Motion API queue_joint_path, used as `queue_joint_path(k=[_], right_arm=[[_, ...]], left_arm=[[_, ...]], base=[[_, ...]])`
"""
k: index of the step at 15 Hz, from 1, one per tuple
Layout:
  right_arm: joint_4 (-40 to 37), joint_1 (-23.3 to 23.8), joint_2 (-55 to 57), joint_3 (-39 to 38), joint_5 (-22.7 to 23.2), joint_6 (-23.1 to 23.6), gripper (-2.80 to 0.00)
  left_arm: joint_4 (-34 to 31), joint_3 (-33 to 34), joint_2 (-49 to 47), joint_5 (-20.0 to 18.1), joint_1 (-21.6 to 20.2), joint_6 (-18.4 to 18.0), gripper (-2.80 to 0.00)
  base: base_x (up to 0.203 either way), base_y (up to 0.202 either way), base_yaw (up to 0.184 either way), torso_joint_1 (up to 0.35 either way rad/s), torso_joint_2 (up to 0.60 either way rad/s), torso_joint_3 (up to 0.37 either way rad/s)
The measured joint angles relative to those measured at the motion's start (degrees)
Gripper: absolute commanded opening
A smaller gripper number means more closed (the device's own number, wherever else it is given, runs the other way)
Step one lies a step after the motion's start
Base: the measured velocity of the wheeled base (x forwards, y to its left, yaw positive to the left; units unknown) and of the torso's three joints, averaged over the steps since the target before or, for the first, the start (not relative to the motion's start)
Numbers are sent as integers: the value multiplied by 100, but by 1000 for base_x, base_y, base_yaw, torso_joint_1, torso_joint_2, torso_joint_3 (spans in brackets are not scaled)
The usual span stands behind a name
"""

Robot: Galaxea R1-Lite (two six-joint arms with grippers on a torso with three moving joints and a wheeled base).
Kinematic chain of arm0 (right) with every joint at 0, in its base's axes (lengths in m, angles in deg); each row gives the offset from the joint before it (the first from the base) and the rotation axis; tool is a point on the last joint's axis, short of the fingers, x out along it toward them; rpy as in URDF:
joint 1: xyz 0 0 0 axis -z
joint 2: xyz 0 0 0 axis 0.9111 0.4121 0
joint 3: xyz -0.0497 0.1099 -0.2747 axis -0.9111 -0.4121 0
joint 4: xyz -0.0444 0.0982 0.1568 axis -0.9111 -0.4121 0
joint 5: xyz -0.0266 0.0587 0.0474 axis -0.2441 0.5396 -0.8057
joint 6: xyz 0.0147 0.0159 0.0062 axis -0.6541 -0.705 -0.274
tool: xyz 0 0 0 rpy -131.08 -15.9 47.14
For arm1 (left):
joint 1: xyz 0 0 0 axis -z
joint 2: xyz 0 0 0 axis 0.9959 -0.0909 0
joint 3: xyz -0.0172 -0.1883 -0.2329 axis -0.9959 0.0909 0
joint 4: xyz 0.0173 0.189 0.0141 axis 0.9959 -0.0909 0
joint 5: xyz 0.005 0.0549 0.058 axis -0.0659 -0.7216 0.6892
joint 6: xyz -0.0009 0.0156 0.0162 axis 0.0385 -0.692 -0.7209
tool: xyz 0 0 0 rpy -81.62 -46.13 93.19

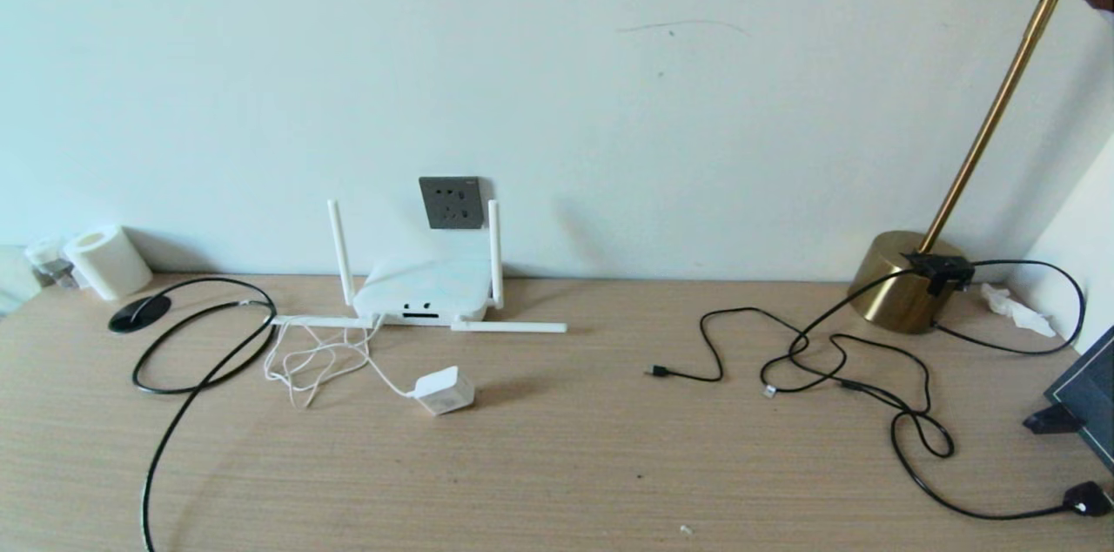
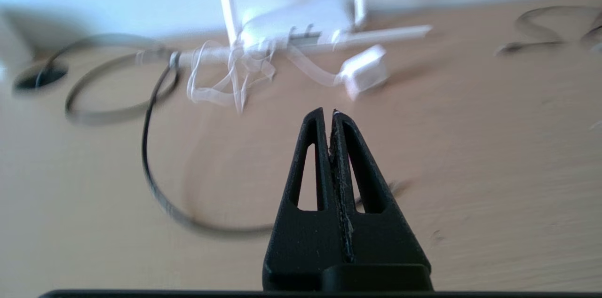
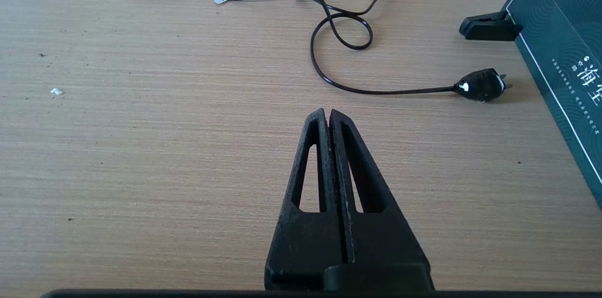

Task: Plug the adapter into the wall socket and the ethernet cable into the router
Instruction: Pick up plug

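Wooden surface (image 1: 557,465) against pale wall. One grey socket (image 1: 451,202) on wall; one white router (image 1: 424,295), four antennas, below it. One white cube adapter (image 1: 445,390) lying just in front. One black ethernet cable (image 1: 187,360), robot's left. Left hand (image 2: 328,113), right hand (image 3: 327,112): fingers pressed together, empty.

Left gripper (image 2: 329,112), right gripper (image 3: 327,111): jaws closed, empty.

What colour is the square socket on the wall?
Dark grey. The wall socket shows best in the head view, behind the white router.
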Motion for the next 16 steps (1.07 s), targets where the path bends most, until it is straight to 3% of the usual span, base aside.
queue_joint_path(k=[3, 8, 12, 16], right_arm=[[5, 0, 0, 0, -2, 0, -280], [7, 0, 0, -4, 0, 2, -280], [5, 0, 0, -4, -2, 0, -280], [7, 0, 0, -4, -1, 0, -280]], left_arm=[[-65, -1026, -1220, -181, 150, -32, -280], [-53, -2605, -4092, -472, 674, -246, -280], [-26, -3733, -6148, -919, 821, -1251, -280], [-20, -4340, -7625, -1293, 850, -2398, -280]], base=[[0, 0, 0, 0, 0, 0], [0, 0, 0, 0, 0, 0], [0, 0, 0, 0, 0, 0], [0, 0, 0, 0, 0, 0]])
